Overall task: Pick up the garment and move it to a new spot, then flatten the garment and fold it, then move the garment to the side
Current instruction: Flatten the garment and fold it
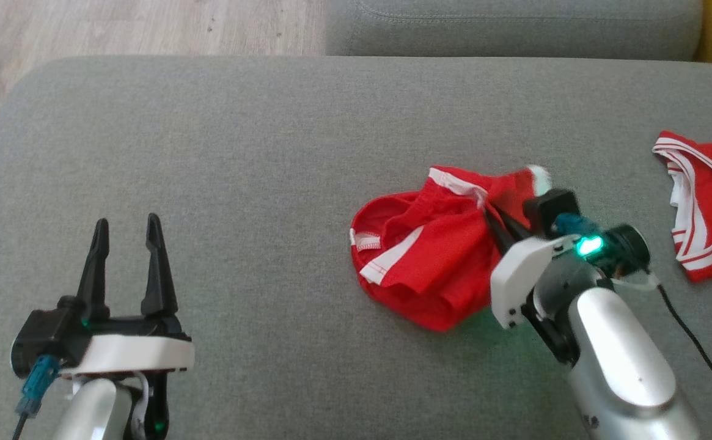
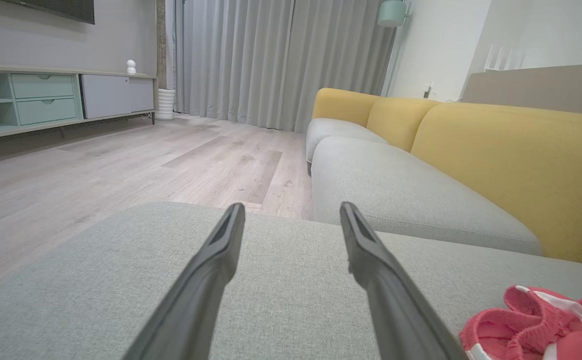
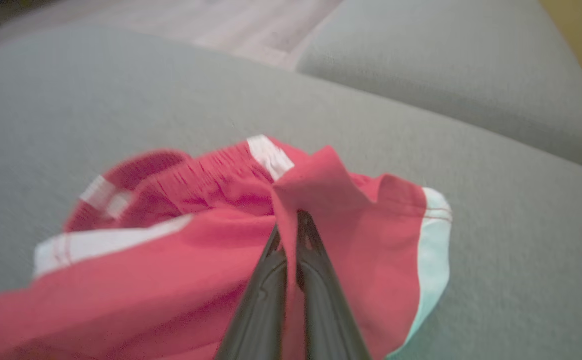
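Observation:
The garment [image 1: 429, 244] is a pair of red shorts with white stripes, lying crumpled on the grey cushion right of centre. My right gripper [image 1: 491, 221] is shut on a fold of the garment [image 3: 320, 180] near its upper right part, and the pinched cloth peaks above the fingertips in the right wrist view. My left gripper [image 1: 126, 229] stands open at the lower left, far from the shorts, with nothing between its fingers [image 2: 221, 250]. A corner of the garment [image 2: 535, 320] shows at the bottom right of the left wrist view.
A second red garment with white trim [image 1: 707, 208] lies at the right edge of the grey cushion [image 1: 239, 153]. Another grey seat [image 1: 514, 27] sits beyond it, with yellow sofa backs [image 2: 510, 160] and wooden floor [image 1: 117, 27] at the far left.

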